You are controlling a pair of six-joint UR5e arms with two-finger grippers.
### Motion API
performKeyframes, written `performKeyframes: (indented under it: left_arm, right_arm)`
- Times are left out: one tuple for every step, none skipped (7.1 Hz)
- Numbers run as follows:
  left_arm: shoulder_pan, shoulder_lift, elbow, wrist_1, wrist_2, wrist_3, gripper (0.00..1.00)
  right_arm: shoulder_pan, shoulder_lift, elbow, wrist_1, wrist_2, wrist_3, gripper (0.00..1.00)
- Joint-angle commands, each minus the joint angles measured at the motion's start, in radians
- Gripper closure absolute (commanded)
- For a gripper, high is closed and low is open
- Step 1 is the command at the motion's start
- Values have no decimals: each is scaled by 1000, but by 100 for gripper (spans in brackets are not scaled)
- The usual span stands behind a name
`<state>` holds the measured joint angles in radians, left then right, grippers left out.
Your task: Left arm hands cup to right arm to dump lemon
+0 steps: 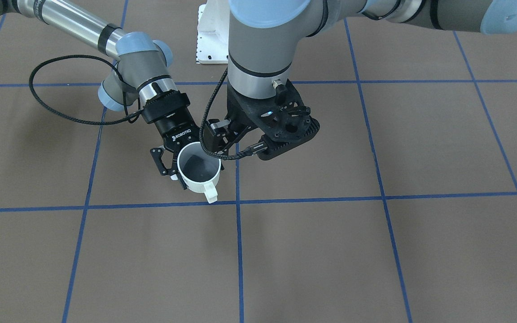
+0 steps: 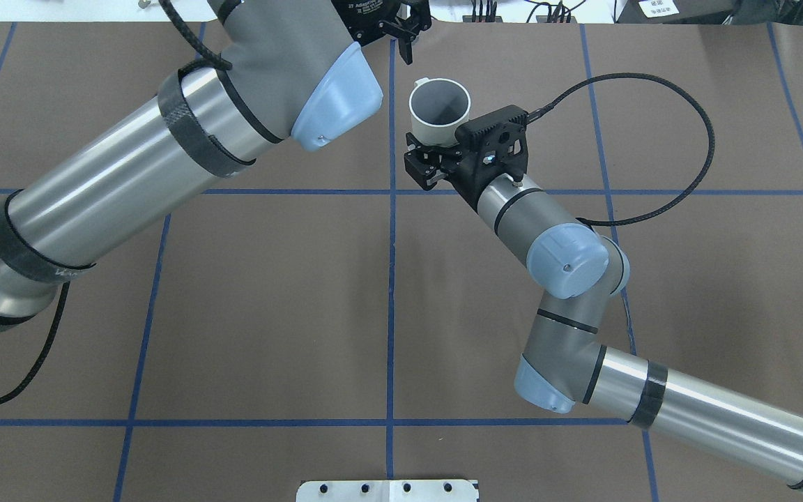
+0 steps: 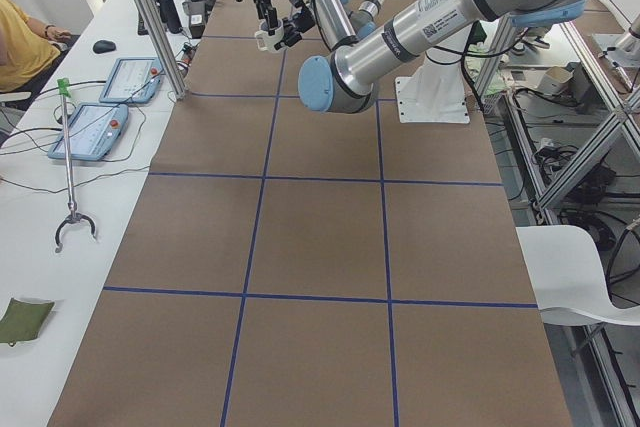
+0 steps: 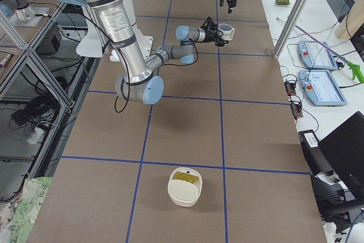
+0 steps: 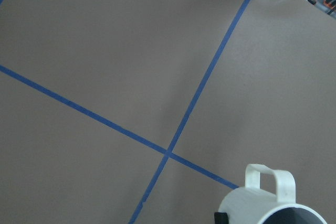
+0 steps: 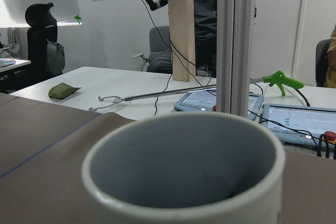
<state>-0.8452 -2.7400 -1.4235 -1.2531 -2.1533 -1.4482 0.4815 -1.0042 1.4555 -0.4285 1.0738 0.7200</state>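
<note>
The cream-white cup (image 1: 198,180) is upright in my right gripper (image 1: 191,168), which is shut on its sides and holds it above the table, with the squared handle (image 1: 211,195) pointing away from the robot. It also shows in the overhead view (image 2: 440,104), with the right gripper (image 2: 435,146) behind it. The cup's grey inside (image 6: 184,177) shows no lemon. My left gripper (image 1: 217,137) is open and empty, close beside the cup and slightly higher, not touching it. In the overhead view the left gripper (image 2: 403,35) is just beyond the cup. The left wrist view looks down on the cup (image 5: 268,203).
A cream bowl (image 4: 185,186) with something yellow inside sits far down the table towards the robot's right end. The white robot base plate (image 1: 211,36) lies behind the grippers. A post (image 6: 233,40) and side benches with tablets (image 4: 318,55) stand beyond the table's far edge.
</note>
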Motion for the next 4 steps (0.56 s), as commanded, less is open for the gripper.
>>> performKeyframes:
  left_arm:
    - [38, 2, -9, 30, -13, -1, 8]
    - [53, 2, -8, 32, -20, -1, 22]
    - [54, 3, -8, 32, -31, -3, 34]
    - [55, 5, -8, 32, -34, -3, 40]
  right_arm:
    - [-55, 15, -1, -19, -76, -13, 57]
    - [-66, 16, 0, -16, -112, -10, 57]
    - [-78, 16, 0, -9, -159, 1, 57]
    - [-80, 32, 0, -4, -193, 12, 57]
